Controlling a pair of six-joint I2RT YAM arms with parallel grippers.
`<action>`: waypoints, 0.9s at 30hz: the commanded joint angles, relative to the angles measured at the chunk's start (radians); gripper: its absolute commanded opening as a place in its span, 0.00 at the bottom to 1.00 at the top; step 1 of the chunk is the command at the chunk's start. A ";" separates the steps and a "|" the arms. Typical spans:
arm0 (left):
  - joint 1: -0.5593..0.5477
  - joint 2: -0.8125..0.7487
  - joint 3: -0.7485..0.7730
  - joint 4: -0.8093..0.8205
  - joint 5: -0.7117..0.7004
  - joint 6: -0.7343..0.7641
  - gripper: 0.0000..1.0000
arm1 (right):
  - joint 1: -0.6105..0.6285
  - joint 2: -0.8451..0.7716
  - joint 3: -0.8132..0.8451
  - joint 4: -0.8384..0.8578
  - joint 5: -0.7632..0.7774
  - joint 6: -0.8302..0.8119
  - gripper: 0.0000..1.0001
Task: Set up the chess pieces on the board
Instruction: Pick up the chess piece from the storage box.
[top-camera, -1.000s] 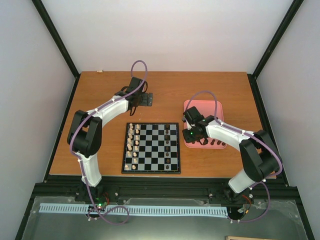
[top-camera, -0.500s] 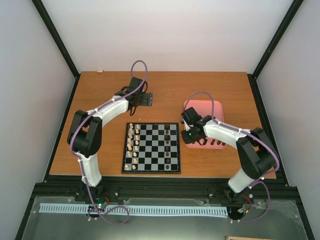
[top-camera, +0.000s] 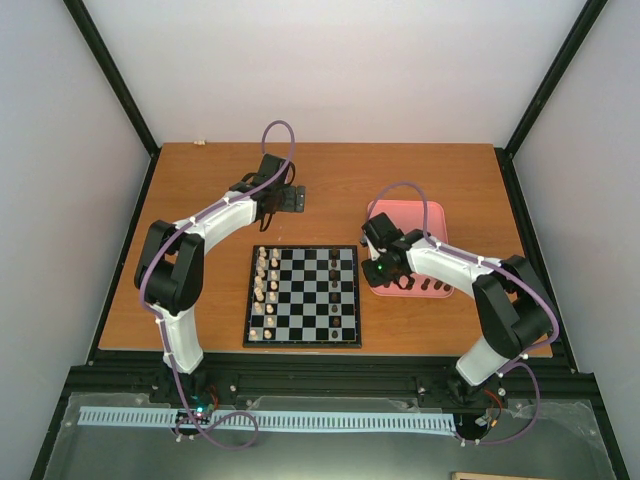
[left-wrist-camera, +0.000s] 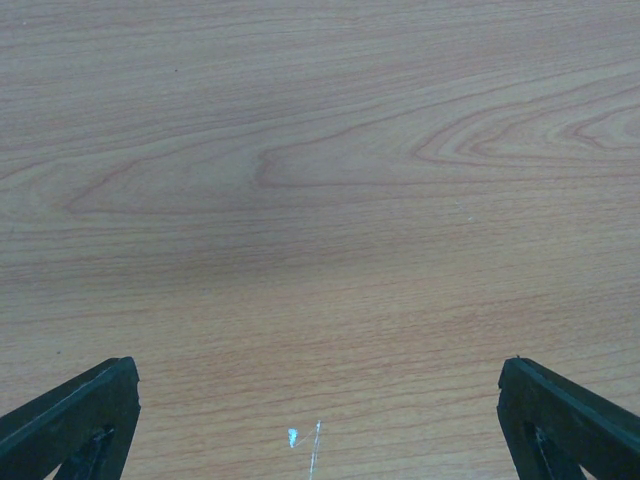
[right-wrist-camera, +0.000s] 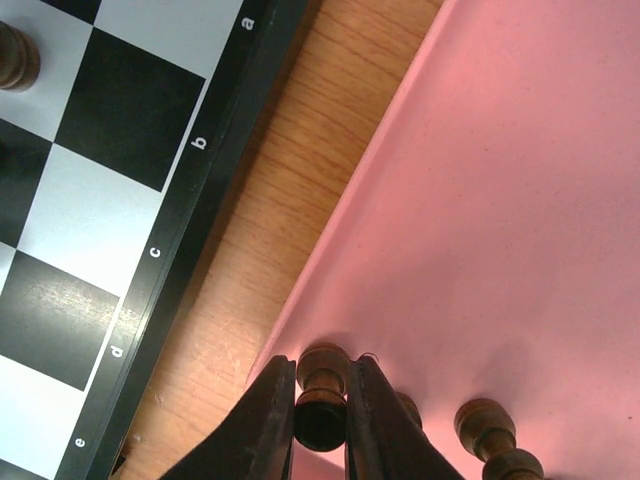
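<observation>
Right gripper (right-wrist-camera: 321, 372), shifted leftward, is clamped on a chess piece (right-wrist-camera: 321, 420) in pink tray (right-wrist-camera: 520, 200); left gripper (left-wrist-camera: 318, 372) is spread apart.

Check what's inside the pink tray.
Dark chess pieces stand along the tray's near edge, and the right tool is shut on one. From above, the right arm covers part of the tray, so no full count.

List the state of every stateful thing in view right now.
left gripper: open, empty, over the table.
right gripper: shut on a dark piece in the pink tray.
pink tray: holds other dark pieces.
board: partly set; cream pieces along left, a full row of dark ones placed.
</observation>
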 joint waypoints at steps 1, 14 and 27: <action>0.004 0.008 0.035 -0.012 -0.011 -0.014 1.00 | 0.010 0.001 0.018 -0.008 0.012 -0.007 0.12; 0.004 0.005 0.035 -0.012 -0.011 -0.013 1.00 | 0.011 -0.024 0.125 -0.013 0.067 0.003 0.12; 0.004 -0.005 0.030 -0.012 -0.010 -0.011 1.00 | 0.016 0.203 0.327 -0.005 0.007 -0.025 0.12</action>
